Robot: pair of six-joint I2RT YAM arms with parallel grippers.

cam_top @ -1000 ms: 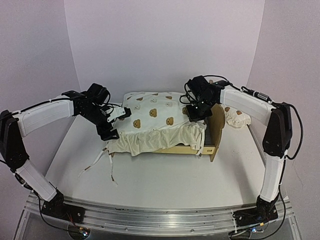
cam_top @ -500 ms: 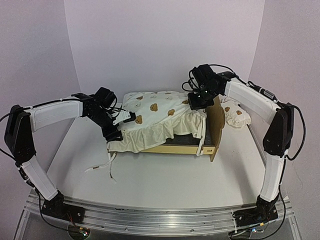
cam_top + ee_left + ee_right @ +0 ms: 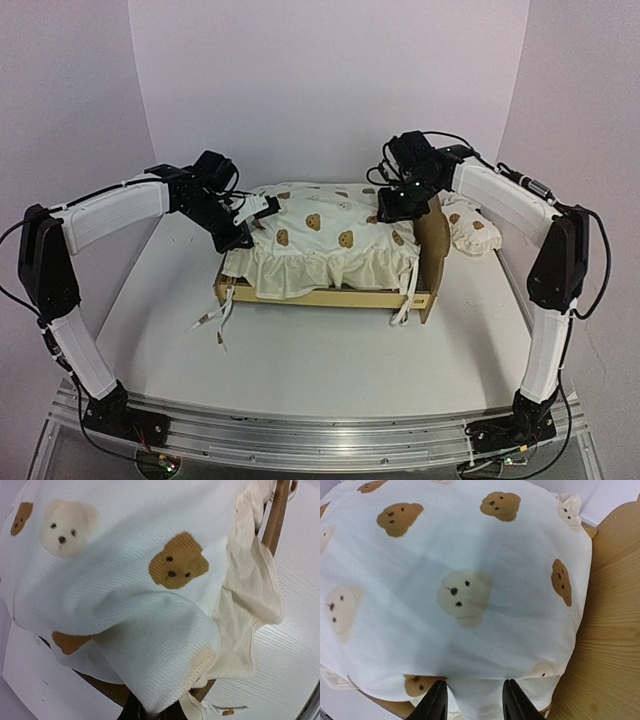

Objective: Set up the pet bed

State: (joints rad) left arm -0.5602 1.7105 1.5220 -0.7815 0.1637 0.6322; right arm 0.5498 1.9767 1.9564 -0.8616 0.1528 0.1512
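Note:
The pet bed stands mid-table, its tall curved headboard at the right end. A cream bear-print cushion lies spread over it, frill hanging down the front. My left gripper is at the cushion's left end, shut on a corner of the fabric; in the left wrist view the cushion bunches into the gripper. My right gripper hovers at the headboard end. In the right wrist view it is open, fingers apart with a fold of the cushion between them, beside the headboard.
A small bear-print pillow lies on the table behind and right of the headboard. Tie strings trail from the bed's front left corner onto the table. Walls close in the table at back and sides.
The cushion stayed over the bed, so it still covers the frame. The left gripper shut on the cushion's left corner. The right gripper opened from its grip.

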